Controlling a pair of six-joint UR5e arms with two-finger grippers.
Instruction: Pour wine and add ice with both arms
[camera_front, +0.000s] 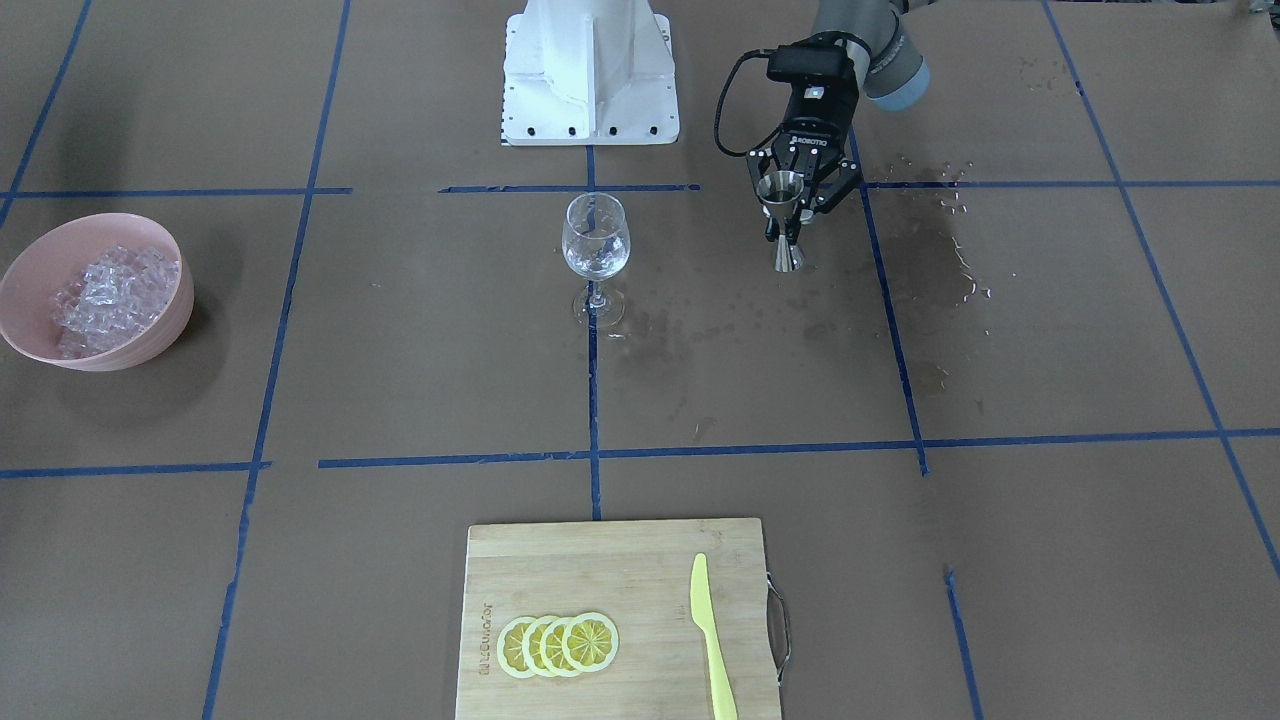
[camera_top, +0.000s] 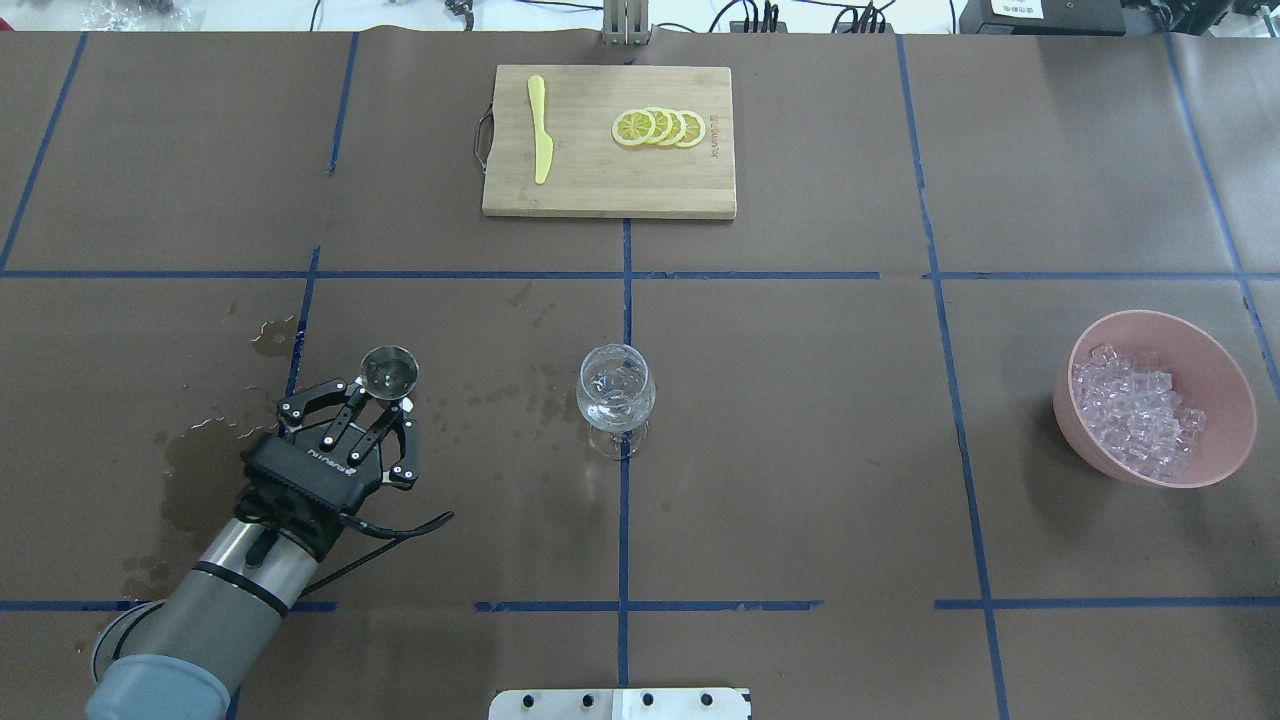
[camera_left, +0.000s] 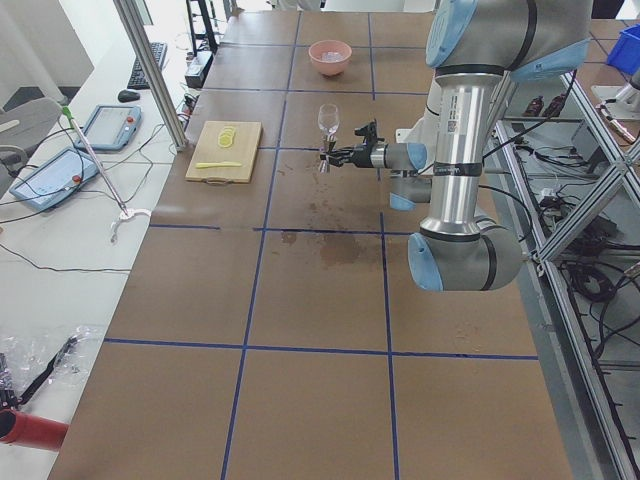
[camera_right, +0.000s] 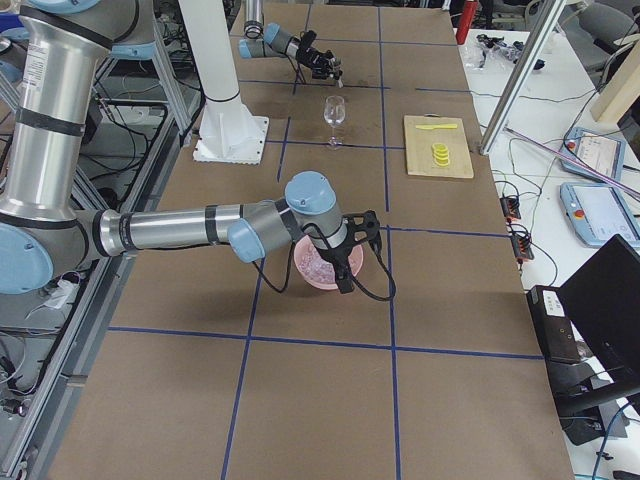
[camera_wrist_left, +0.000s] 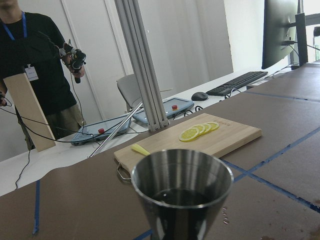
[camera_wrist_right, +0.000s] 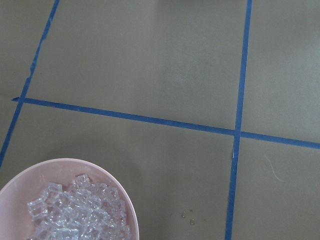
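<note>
Overhead exterior: left claw grips the jigger, left of the wine glass; carry level, tip slowly over the rim; the right claw is out of view, past the right edge, its opening I cannot tell

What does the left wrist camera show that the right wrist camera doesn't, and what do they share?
Left wrist only: the metal measuring cup close up, dark liquid inside; the cutting board with lemon slices and a yellow knife; a person in the background. Right wrist only: the pink bowl of ice. Both: the brown table with blue tape lines.
</note>
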